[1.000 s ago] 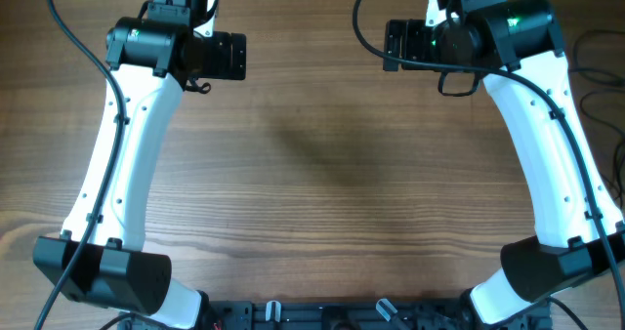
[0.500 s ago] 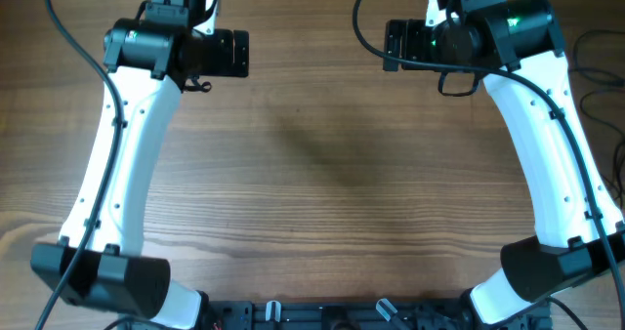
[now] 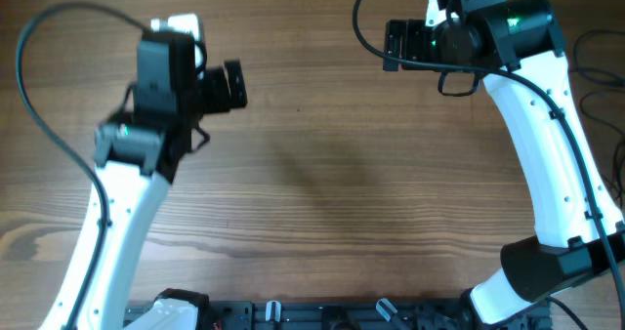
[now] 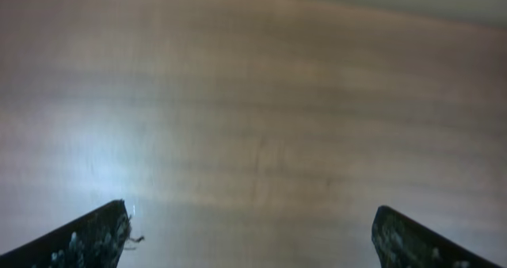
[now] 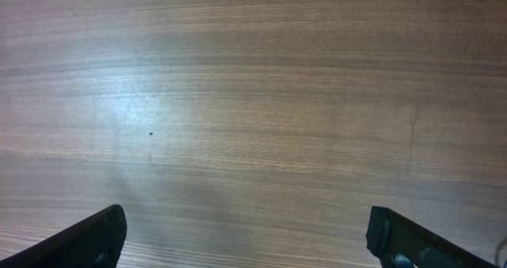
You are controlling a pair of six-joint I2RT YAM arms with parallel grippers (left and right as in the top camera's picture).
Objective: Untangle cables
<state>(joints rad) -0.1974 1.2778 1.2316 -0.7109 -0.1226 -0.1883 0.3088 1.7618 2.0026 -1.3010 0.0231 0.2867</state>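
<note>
Wooden table (image 3: 312,174) separates left pincer (image 3: 236,86) and right pincer (image 3: 389,45), both spread wide.

Thin cables (image 3: 607,40), seemingly, cut off at right edge; left wrist view blurred.

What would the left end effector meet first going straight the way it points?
Likely just the bare wooden table: the left end effector is open, and nothing else shows ahead in its wrist view, though depth is unclear.
</note>
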